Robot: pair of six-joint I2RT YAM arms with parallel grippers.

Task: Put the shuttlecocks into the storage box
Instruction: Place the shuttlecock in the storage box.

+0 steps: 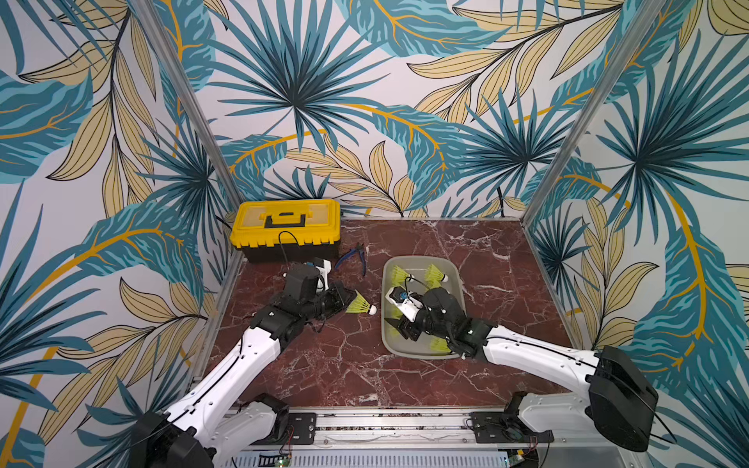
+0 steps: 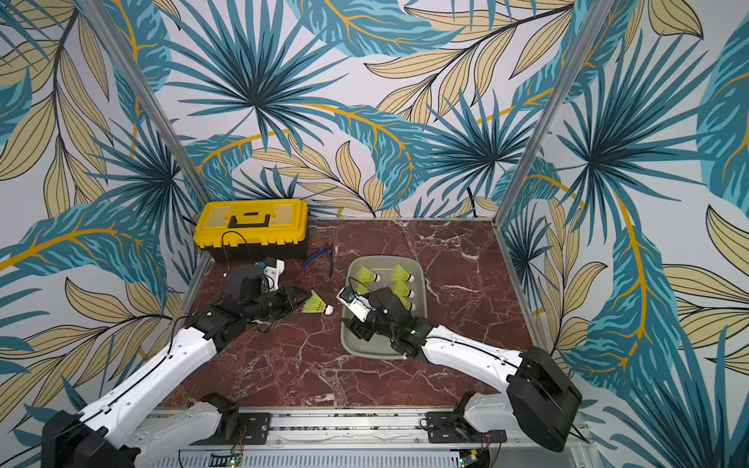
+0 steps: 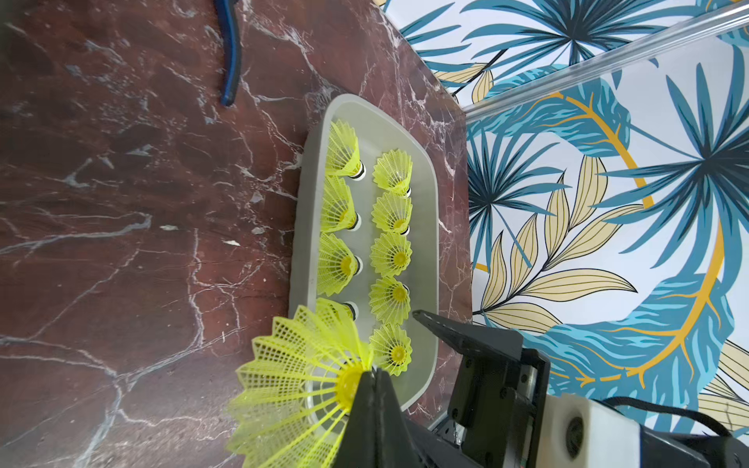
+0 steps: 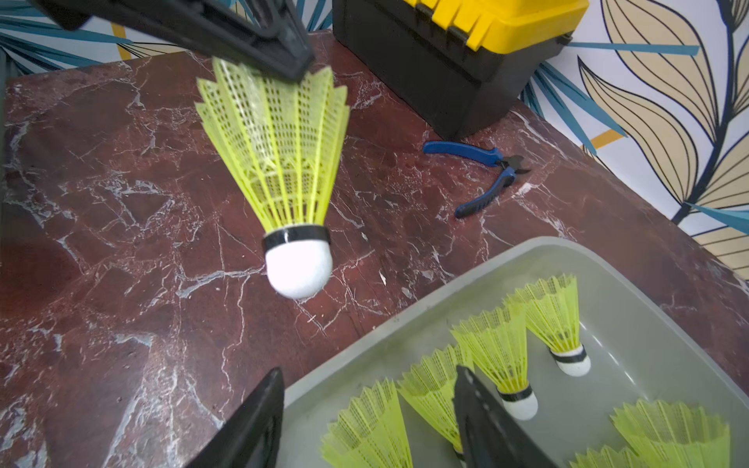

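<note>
Left fingers [image 3: 371, 379]: you are pinching them fully closed on the skirt rim of the last loose shuttlecock [image 1: 360, 304], holding it above the desk [image 1: 324, 364] just beside the storage box [image 1: 458, 275], white tip towards it.
Right fingers [image 4: 364, 421]: you are holding them partly apart over the near end of the box, gripping nothing that shows.
Step in hand: you are carrying the final shuttlecock across, or passing it to the right arm; I cannot tell which.
Next move: you are needing to bring it over the rim and into the one free slot.
Storage box contents: nine shuttlecocks [image 3: 391, 255] are lying in two rows.
Other items: the yellow toolbox [image 1: 285, 221] is sitting shut, blue pliers [image 4: 482, 174] beside it.
</note>
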